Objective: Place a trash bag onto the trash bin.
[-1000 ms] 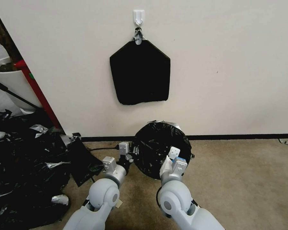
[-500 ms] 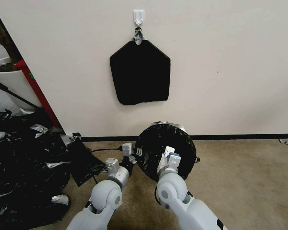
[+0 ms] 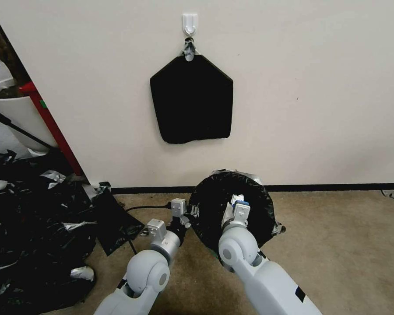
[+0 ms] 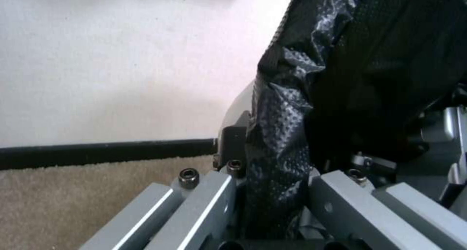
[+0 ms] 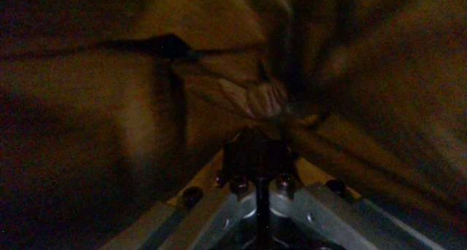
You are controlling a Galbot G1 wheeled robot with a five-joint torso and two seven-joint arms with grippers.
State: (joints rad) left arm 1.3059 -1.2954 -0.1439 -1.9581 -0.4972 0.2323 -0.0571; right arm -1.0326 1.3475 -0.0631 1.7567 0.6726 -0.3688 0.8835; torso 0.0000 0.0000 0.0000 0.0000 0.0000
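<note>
**Bag on bin, right arm reaching inside the liner**

Presently, the trash bag (image 3: 214,205) is lying draped over the mouth of the trash bin (image 3: 249,176), in the lower centre of the head view, hard against the wall's black skirting. Only a sliver of the bin's pale rim is showing at the top edge of the black film; the opening is facing toward the robot, so the bin appears to be tipped or on its side, though I cannot tell which for certain.

The left gripper (image 4: 272,191) is sitting at the bag's left edge. In the left wrist view, a bunched fold of dimpled black film is running straight up between its two fingers, which are standing close on either side of it; it is gripping that fold. The bin's pale wall (image 4: 240,102) is showing just behind the film.

The right gripper (image 5: 258,158) is reaching into the bag's opening, wrist-deep in the centre of the black disc in the head view. Its wrist view is showing dark, creased film gathering to a knot just ahead of the fingertips, and the fingers are meeting at a narrow point, closed or nearly so. Whether film is caught between them I cannot tell.

Judgement: the deciding relation is that the bag's depth axis is running along the right arm's forearm, away from the robot, so the liner's bottom lies directly ahead of the right gripper. The right arm is the nearer to that work; the left is anchoring the rim. The left forearm is angling up and right, the right almost straight ahead.
</note>
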